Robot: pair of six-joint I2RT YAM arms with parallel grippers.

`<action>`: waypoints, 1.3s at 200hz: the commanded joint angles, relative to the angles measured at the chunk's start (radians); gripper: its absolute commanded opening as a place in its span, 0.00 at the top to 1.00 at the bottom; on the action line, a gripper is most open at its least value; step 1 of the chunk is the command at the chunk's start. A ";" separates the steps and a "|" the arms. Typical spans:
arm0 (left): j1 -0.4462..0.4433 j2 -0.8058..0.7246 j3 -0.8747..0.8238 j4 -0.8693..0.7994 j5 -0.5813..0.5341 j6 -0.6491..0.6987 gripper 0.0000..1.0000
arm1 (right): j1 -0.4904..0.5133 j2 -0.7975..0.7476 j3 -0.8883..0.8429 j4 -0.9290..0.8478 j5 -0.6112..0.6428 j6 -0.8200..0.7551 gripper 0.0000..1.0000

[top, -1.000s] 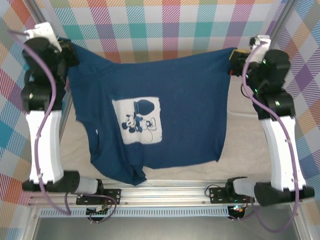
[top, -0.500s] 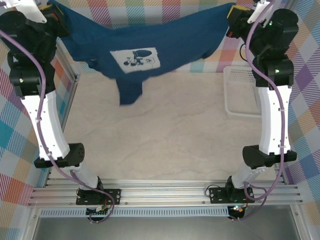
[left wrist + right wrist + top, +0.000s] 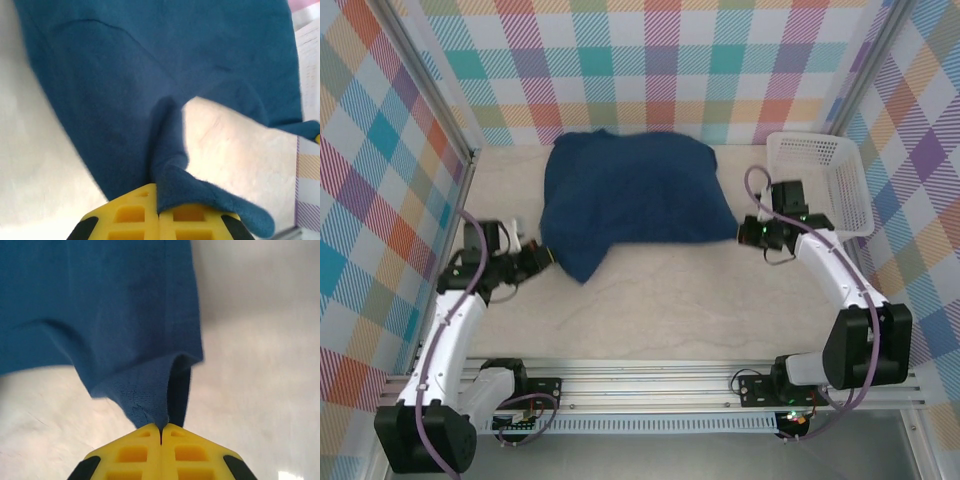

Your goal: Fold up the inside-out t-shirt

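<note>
One t-shirt (image 3: 635, 200), dark blue, the item of the task. We find it swinging in the air over the table (image 3: 670, 310), held by both grippers and billowed out toward the far wall, with one flap trailing toward the near left.

Two grippers, both well above the table:
- Left gripper (image 3: 540, 258): its yellow fingers (image 3: 130, 217) are pressed together on that near-left flap. In its wrist view the cloth runs straight into the seam between them.
- Right gripper (image 3: 744, 233): its fingers are closed in the same way on a pinch of cloth at the shirt's near-right corner.

One white basket (image 3: 840, 190), standing at the far right, near the right gripper and apart from the shirt.

Progress, as we judge it: early.
- Done: the shirt is up in the air and held at two near points.
- Not done: we see no flat spread, no clean crease and no stacked panel.
- Left to do: smooth the cloth out, bring the sleeves and sides in, and fold it to a tidy packet.

Hard to make out:
- Which face of the shirt is up, we cannot tell.
- Sleeves, collar and hem cannot be told apart in the bulge, so we cannot say which edge each gripper holds.
- Both wrist views cut the shirt off at the top, and the cloth there is soft with blur.
</note>
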 commanded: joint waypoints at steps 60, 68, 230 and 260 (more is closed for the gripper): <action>-0.009 -0.089 -0.186 0.053 -0.077 -0.204 0.99 | -0.039 0.123 -0.051 0.073 -0.026 0.093 0.96; -0.009 -0.106 -0.198 0.054 -0.088 -0.215 0.99 | -0.043 0.122 -0.058 0.073 -0.019 0.093 0.96; -0.009 -0.374 0.804 -0.177 -0.513 0.258 1.00 | -0.037 -0.591 0.542 -0.416 -0.068 -0.122 1.00; -0.009 -0.278 0.885 -0.200 -0.556 0.265 1.00 | -0.038 -0.568 0.667 -0.418 -0.028 -0.118 1.00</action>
